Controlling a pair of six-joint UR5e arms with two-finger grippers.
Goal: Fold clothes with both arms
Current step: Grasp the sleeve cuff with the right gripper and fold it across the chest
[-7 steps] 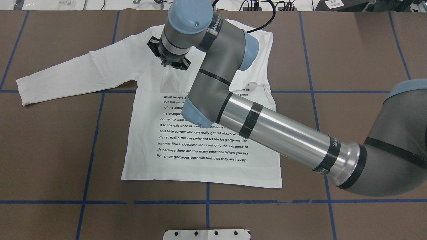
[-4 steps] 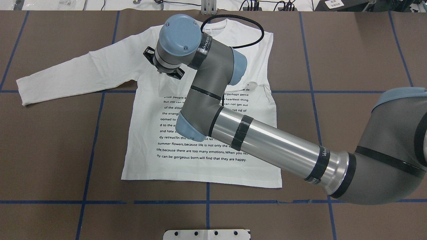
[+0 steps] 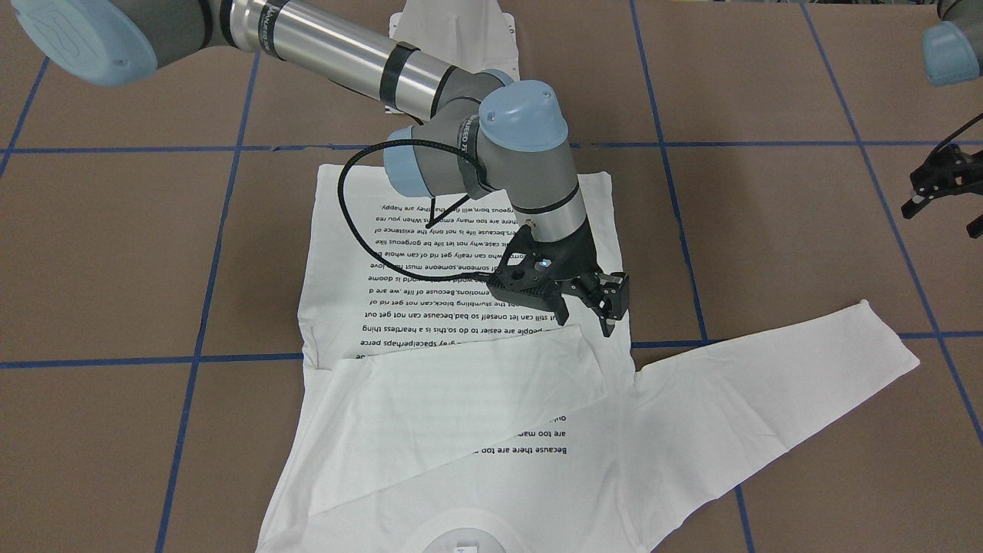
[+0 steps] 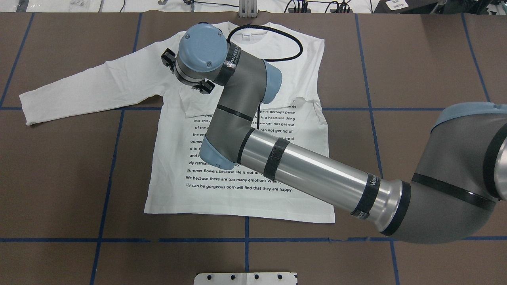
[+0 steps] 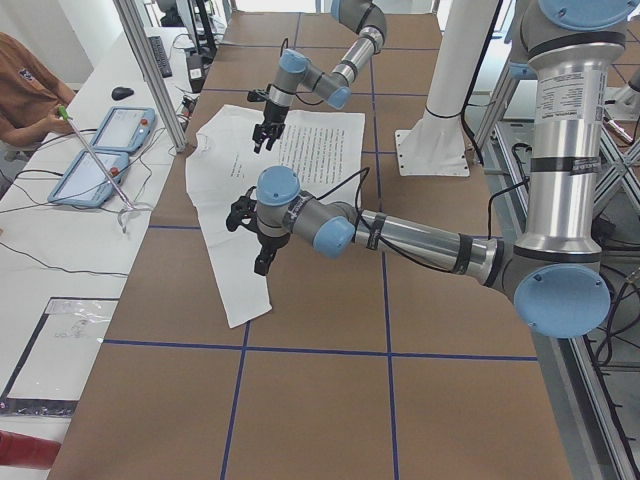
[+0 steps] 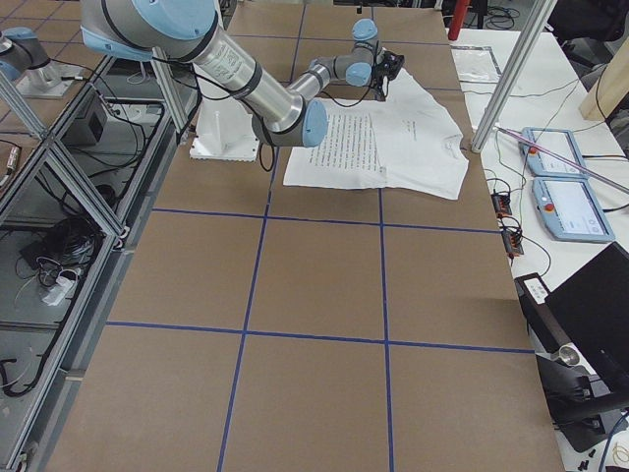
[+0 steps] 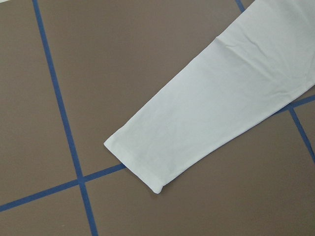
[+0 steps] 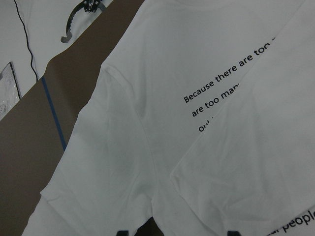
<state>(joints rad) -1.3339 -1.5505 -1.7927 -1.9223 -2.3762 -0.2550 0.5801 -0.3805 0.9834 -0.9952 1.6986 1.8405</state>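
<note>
Right arm (image 4: 301,174) overhangs shirt (image 4: 237,202), hiding text (image 4: 237,189) (blue gridlines (image 4: 79,240) around).

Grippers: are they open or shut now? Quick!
Left black two-finger gripper: open, empty.
Right black two-finger gripper: open, empty, over the white long-sleeved shirt.

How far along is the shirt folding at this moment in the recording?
Done: one sleeve of the shirt lies folded across the chest. In hand: nothing gripped; the right pincer hovers open by that sleeve's cuff end. To do: the other sleeve lies outstretched, with the left pincer open above the table beyond it, and the body lies flat, unfolded.
</note>
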